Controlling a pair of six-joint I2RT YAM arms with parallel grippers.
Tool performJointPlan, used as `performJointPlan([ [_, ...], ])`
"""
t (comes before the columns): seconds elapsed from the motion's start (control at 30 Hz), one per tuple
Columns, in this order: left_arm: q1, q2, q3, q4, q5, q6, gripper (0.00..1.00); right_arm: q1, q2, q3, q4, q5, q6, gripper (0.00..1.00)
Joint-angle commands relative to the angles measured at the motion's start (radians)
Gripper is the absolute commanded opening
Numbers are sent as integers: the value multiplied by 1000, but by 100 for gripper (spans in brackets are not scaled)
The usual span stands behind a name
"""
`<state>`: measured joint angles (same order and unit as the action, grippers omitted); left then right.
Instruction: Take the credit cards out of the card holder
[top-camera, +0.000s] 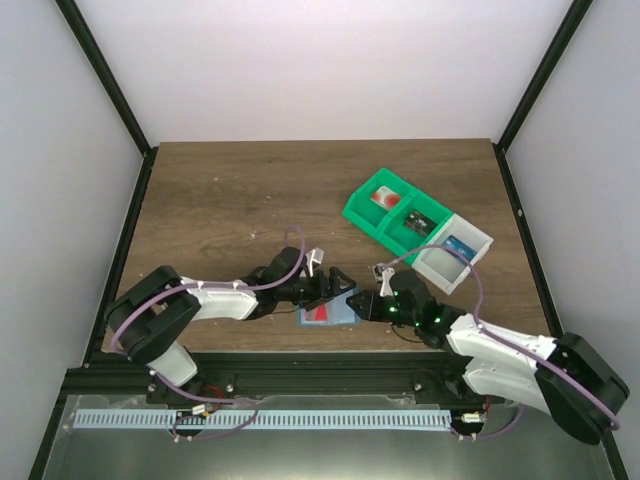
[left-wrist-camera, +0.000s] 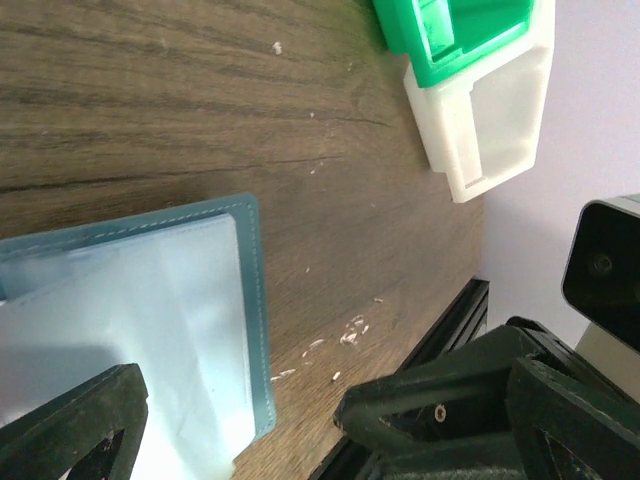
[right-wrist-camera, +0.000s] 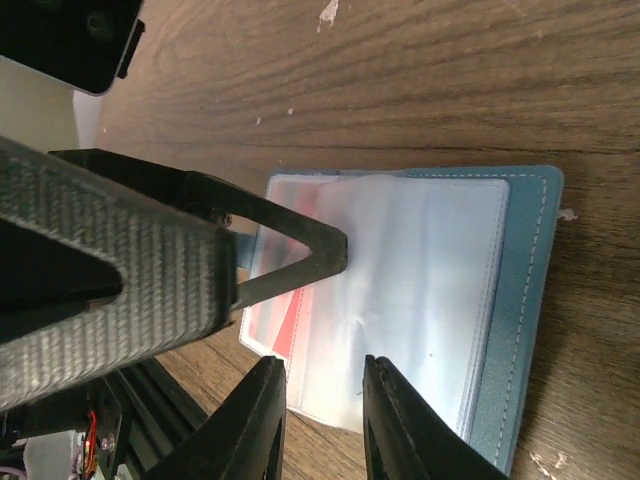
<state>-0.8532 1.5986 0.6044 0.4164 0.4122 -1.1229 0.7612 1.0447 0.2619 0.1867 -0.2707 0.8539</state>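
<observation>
Card holder (right-wrist-camera: 525, 300) open on table (right-wrist-camera: 450, 80); red-marked card (right-wrist-camera: 285, 320) inside, print unreadable.

Left gripper (top-camera: 330, 285) and right gripper (top-camera: 370, 298) crowd the card holder's (top-camera: 328, 313) sides.

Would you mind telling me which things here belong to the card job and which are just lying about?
Job:
card holder, lying open
credit card, showing red inside a sleeve

Lying about:
green bin
white bin
small items in the bins

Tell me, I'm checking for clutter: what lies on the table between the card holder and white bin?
Only bare table with pale specks, shown in the left wrist view.
</observation>
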Motion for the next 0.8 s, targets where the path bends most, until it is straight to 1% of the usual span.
performJointPlan([
  [0.0, -11, 28, 51, 32, 8, 6, 100, 9, -64, 4, -83, 28, -6, 24],
  [0.13, -12, 50, 74, 29, 15, 15, 100, 20, -57, -12, -68, 13, 14, 27],
  [0.23, -13, 55, 81, 21, 10, 26, 100, 39, -21, -9, -51, 9, 26, 32],
  [0.4, -12, 68, 100, 21, 19, 37, 100, 119, 8, 31, -73, 70, 37, 34],
  [0.47, -12, 48, 129, -52, -6, 79, 100, 149, 14, 49, -85, 101, 39, 34],
  [0.57, -9, -16, 189, -265, -101, 165, 100, 162, 33, 58, -89, 122, 42, 34],
  [0.63, -1, -71, 202, -379, -158, 194, 100, 166, 58, 62, -65, 110, 56, 32],
  [0.7, 21, -118, 173, -426, -167, 193, 100, 176, 89, 72, -20, 92, 68, 32],
  [0.77, 65, -173, 108, -423, -139, 173, 100, 197, 126, 105, -20, 109, 75, 32],
])
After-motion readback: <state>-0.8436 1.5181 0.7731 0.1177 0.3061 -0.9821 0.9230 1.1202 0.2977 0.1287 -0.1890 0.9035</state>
